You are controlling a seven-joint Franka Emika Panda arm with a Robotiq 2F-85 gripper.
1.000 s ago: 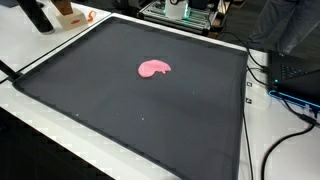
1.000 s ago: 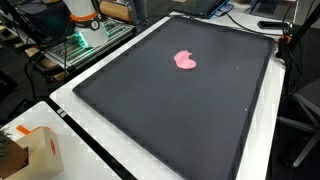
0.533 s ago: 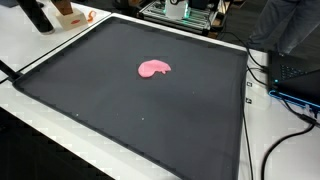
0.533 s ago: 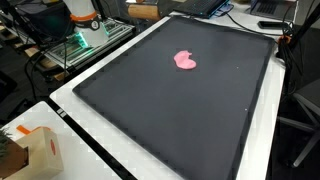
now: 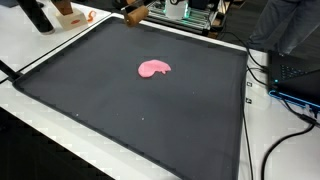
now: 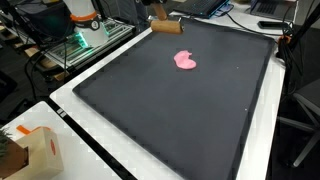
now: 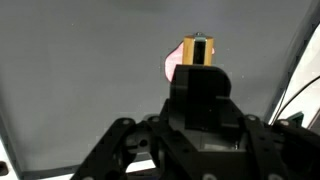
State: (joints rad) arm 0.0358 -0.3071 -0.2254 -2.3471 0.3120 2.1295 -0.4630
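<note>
End effector [image 7: 198, 70] hangs above the far border of the black mat [image 5: 120, 115]. Its fingers are drawn in on a small tan wooden roller [image 7: 198, 48]. In the wrist view the wooden roller is held by its handle, long side toward the camera, with the dark housing filling the frame below it. The housing hides the exact finger gap, but nothing else carries the roller, so I read it as gripped. In an exterior view the wooden roller [image 5: 136, 13] shows at the top of the frame over the mat's far edge; in an exterior view from another angle the wooden roller [image 6: 164, 26] again sits clear of the surface. A flat pink blob [image 5: 154, 68] lies near the middle of the mat, apart from the roller, and in the wrist view its rim peeks out just beside the roller. Whether the blob is soft or stuck down, I cannot tell. Risks, as judged: the hold is on the roller's handle, so a quick swing or wrist turn could twist the roller loose and drop it on the mat. The roller also masks most of the blob from the wrist camera, so height and offset are hard to gauge, and a low pass could smear or shove the blob. Cables [image 5: 262, 140] lie on the white worktop [image 5: 40, 55] just beside the mat's edge, where a wide sweep could snag them.
</note>
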